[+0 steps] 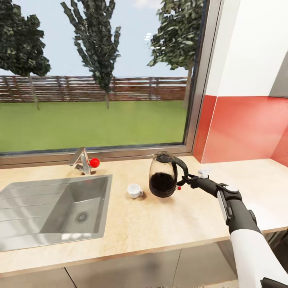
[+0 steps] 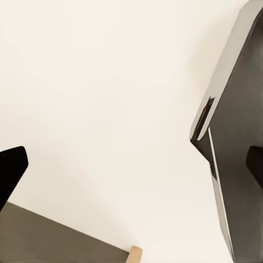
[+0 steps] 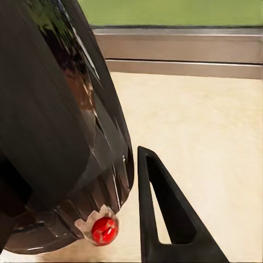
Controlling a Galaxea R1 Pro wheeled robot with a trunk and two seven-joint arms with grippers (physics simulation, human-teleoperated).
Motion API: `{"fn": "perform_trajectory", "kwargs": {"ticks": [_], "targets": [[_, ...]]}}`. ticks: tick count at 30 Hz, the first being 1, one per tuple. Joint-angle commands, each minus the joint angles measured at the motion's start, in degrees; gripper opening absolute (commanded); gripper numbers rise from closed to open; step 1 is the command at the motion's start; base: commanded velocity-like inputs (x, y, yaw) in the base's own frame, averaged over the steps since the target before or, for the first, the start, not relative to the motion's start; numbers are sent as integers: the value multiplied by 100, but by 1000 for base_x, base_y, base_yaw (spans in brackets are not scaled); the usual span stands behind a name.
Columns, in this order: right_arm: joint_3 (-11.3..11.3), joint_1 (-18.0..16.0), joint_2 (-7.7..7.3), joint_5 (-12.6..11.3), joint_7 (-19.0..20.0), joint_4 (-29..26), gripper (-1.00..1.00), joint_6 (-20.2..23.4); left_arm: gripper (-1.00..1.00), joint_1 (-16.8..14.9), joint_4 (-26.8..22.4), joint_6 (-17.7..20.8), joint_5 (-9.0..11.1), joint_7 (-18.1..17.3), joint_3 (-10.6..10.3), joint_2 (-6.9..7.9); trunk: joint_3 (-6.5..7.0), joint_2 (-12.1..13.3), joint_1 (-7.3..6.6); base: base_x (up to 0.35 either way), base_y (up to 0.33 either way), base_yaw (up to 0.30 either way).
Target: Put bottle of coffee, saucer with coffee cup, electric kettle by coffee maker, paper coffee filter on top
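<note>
Currently the right gripper (image 1: 185,179) holds the kettle (image 1: 163,176) by its black handle, its fingers closed around the grip. The kettle is a glass-bodied jug with a dark lid and dark contents in its lower half. It hangs tilted, its top leaning away from the fingers, and appears to sit just above the tabletop (image 1: 160,224) or barely touching it; which of the two cannot be told. A small white cup (image 1: 134,190) stands on the tabletop just beyond the kettle, on the side away from the fingers, with a steel sink (image 1: 24,216) and a tap (image 1: 81,160) further out that way.

In the right wrist view the kettle's dark body (image 3: 55,120) looms close beside one black finger (image 3: 164,213), with a red button (image 3: 104,230) at the handle's base and bare tabletop ahead of the fingers.

The left wrist view shows pale wall and a dark panel; whether the left fingers are open or closed cannot be told.

The step in hand looks like setting the kettle down. To do it well, the wrist should first level the kettle so its base meets the surface flat, then lower slowly. Keeping it clear of the cup would avoid a knock, and the fingers should open only once the kettle stands steady.
</note>
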Motion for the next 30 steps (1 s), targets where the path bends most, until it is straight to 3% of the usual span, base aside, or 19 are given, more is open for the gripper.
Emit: {"fn": "perform_trajectory", "kwargs": {"ticks": [1,22,30], "targets": [[-17,-5,4,12,40,-12,-100,31,100,-3,-1,-19,-60,6,43,-1,-4,-13,1,-309,0,0],[-17,-9,12,12,40,-6,-100,34,100,-3,-3,-30,-52,6,42,0,10,-13,1,-333,2,5],[-9,-5,93,12,40,5,-100,49,100,-3,-10,-29,-42,6,43,-6,-22,-13,1,-104,243,114]]}}
